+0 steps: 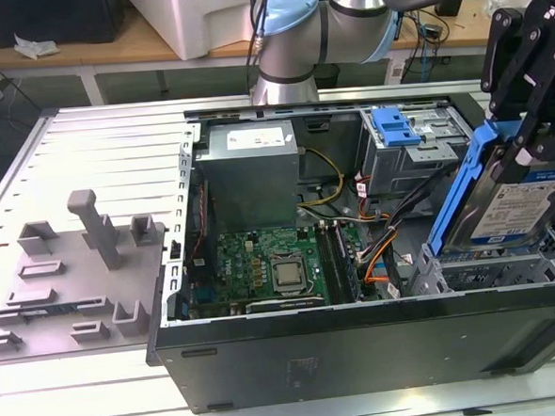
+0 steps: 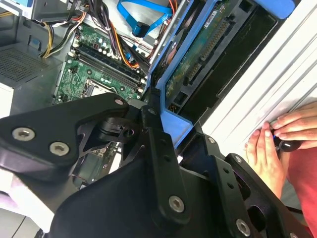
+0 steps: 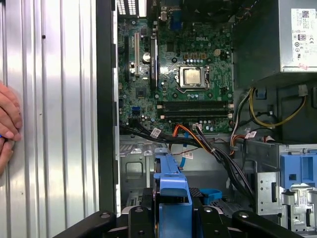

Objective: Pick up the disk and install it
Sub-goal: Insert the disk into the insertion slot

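Note:
The disk (image 1: 527, 202), a silver drive with a white-and-blue label in a blue carrier bracket (image 1: 464, 182), hangs tilted over the open computer case at the exterior view's right. My black gripper (image 1: 518, 141) is shut on its upper end. Just below it sits the silver drive cage (image 1: 493, 272) near the case's front corner. In the second wrist view the disk's green circuit-board underside (image 2: 198, 49) and blue bracket show between my gripper's (image 2: 166, 131) fingers. In the first wrist view the bracket's blue edge (image 3: 171, 181) points down into the case.
Inside the case lie a green motherboard (image 1: 262, 261), a grey power supply (image 1: 252, 172), bundled cables (image 1: 384, 249) and a second cage with a blue tab (image 1: 395, 125). A grey fixture (image 1: 74, 268) stands on the table's left. A person's hand (image 2: 277, 139) rests beside the case.

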{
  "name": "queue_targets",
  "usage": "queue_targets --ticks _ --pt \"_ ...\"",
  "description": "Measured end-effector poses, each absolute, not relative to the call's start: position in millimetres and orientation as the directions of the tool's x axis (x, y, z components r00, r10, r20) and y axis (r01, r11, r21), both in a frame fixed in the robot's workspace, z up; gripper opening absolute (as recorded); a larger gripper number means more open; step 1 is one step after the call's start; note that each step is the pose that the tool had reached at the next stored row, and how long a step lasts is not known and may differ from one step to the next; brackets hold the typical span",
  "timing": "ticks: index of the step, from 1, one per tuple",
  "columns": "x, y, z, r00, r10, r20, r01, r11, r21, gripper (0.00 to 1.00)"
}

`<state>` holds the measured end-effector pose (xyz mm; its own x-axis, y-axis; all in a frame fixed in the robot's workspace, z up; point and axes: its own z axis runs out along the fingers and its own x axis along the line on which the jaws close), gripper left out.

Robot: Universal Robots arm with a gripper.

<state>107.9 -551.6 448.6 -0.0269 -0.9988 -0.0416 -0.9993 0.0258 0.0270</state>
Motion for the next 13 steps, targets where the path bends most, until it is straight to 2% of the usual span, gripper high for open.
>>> queue_targets --ticks 13 --pt "108.2 -552.7 442.1 -0.027 -0.999 -0.042 -0.999 0.026 0.027 0.37"
